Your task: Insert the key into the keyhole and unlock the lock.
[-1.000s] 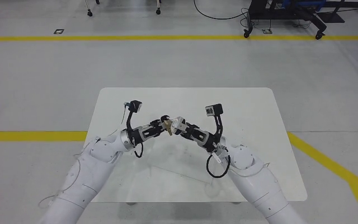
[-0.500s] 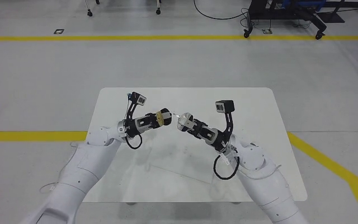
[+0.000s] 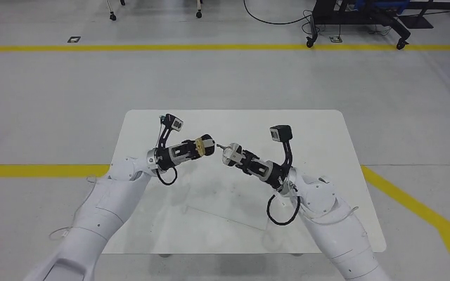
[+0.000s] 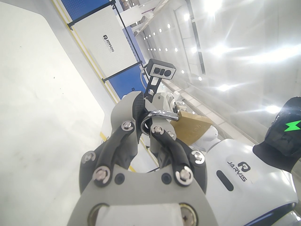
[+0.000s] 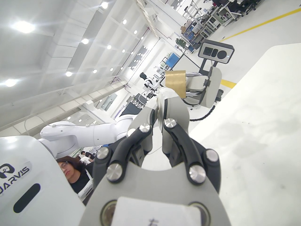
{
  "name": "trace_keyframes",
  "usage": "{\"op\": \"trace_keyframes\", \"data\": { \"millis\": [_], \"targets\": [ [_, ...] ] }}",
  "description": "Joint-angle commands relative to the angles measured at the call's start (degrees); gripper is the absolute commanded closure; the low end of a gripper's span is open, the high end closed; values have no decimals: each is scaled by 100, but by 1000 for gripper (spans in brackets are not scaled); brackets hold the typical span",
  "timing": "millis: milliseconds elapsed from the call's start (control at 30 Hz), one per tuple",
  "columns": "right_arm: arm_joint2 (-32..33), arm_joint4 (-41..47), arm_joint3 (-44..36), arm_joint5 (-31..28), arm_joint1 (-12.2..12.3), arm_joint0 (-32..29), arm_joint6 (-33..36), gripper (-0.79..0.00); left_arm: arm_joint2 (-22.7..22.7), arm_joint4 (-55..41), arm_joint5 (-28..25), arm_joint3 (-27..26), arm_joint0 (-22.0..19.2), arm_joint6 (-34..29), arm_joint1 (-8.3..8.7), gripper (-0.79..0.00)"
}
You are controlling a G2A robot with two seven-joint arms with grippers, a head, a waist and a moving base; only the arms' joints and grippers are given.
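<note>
they're pulled apart now and lifted off the surface (image 3: 316,140), left gripper (image 4: 147,123) fingers clamped on the lock (image 4: 191,128), right gripper (image 5: 162,109) fingers pinching the key (image 3: 221,147) just short of it (key not in yet, a fresh line-up, i'd judge).

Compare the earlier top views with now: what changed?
Both arms rose a little, and the left gripper with the lock and right gripper with the key drew slightly apart. Both grips stayed shut.
</note>
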Motion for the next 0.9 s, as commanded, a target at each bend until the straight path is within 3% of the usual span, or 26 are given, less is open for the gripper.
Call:
{"op": "trace_keyframes", "data": {
  "millis": [0,133,400,600,867],
  "targets": [
    [183,-1088,-337,232,44,-6,-273,0,-64,897,-55,-95,57,514,64,0],
    [434,-2556,-1335,961,120,-390,-651,0,-283,1457,16,-551,292,959,167,0],
    [491,-4713,-2813,2544,227,-844,-25,0,-531,2476,281,-1092,592,1557,290,0],
    [263,-5253,-3172,2999,223,-810,391,0,-636,2713,356,-1331,729,1720,324,0],
    [-530,-5850,-3138,3451,108,-396,662,0,-568,2797,403,-1386,758,1702,299,0]
  ]
}}
